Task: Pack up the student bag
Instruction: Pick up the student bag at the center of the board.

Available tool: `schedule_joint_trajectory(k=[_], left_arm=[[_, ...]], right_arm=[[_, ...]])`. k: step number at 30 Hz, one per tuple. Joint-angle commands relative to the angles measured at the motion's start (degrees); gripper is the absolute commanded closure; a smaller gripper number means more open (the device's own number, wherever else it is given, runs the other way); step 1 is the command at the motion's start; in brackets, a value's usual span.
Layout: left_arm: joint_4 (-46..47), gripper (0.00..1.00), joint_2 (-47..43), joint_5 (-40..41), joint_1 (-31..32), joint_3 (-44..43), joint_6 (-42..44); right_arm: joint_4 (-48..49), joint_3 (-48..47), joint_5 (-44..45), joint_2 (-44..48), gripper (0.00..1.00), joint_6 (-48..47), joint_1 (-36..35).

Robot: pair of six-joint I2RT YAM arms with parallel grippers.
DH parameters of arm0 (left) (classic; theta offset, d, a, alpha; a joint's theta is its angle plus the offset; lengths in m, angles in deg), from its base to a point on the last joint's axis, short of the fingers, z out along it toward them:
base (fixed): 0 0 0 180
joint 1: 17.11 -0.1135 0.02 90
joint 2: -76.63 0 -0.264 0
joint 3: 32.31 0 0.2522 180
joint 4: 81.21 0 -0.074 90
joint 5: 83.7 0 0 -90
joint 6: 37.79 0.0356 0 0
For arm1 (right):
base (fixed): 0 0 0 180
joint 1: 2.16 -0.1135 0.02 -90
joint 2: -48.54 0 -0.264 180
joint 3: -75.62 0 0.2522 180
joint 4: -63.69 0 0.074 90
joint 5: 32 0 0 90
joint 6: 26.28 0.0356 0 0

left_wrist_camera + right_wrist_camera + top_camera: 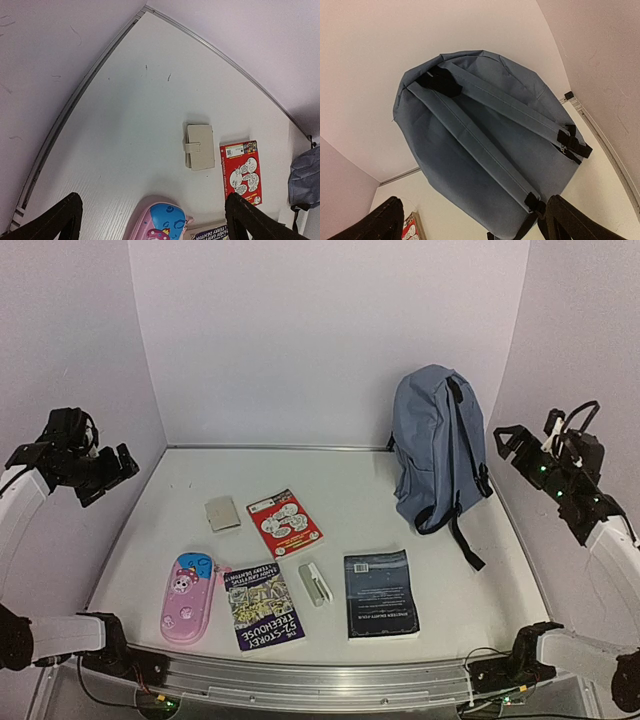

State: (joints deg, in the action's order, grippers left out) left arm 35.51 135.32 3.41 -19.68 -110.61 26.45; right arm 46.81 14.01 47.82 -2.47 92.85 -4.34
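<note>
**Jaws being held wide apart on both arms, nothing grasped**

Nearest the arm bases, a pink-and-blue pencil case is being shown lying flat on the table, below the left gripper. In the left wrist view its top end is being framed between the two dark fingers. Just beside it, towards the right jaws, a purple Treehouse book is being shown, then a small white object and a dark blue book. All three are lying apart from one another.

Farther out, ahead of the left jaws, a beige wallet-like case and a red booklet are being shown side by side without touching.

The left gripper is being held raised over the table's left edge, spread wide and empty. The right gripper is being held raised at the right edge, likewise spread and empty.

Farthest off, the student bag is being shown standing upright at the far right of the table, directly ahead of the right jaws and apart from them. Its strap side is being turned towards those jaws and is filling the right wrist view. One black strap end is being shown trailing onto the table.
</note>
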Motion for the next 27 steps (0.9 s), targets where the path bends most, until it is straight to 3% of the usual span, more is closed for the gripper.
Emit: schedule_joint_trajectory(k=[1, 5, 11, 13, 19, 25, 27], left_arm=[[1.70, 0.00, -1.32, 1.51, 0.01, -1.71, 3.72], [2.79, 0.00, -2.95, 6.47, 0.06, -2.25, 6.43], [9.01, 0.00, 1.84, 4.73, 0.09, -7.36, 7.59], [11.33, 0.00, 4.66, 3.20, 0.10, -8.23, 7.44], [19.92, 0.00, 7.16, -6.43, 0.07, -1.82, 9.77], [21.07, 0.00, 6.37, -9.33, 0.20, 1.39, 9.11], [21.52, 0.00, 6.99, -11.91, 0.18, 1.46, 8.83]], right_arm=[[-0.86, -2.81, -4.17, -1.40, 0.02, -2.09, 0.04], [-1.21, -4.41, -8.74, -3.01, 0.02, -3.09, -0.02], [-5.11, -10.98, -9.61, -7.35, 0.02, -4.85, -0.93], [-7.81, -14.74, -4.86, -10.23, 0.03, -6.06, -3.19], [-19.36, -29.75, 21.86, -24.08, 0.07, -8.75, -19.02], [-20.69, -39.06, 28.25, -32.64, 0.08, -7.60, -21.84], [-20.70, -41.35, 31.12, -35.13, 0.18, -7.27, -21.94]])
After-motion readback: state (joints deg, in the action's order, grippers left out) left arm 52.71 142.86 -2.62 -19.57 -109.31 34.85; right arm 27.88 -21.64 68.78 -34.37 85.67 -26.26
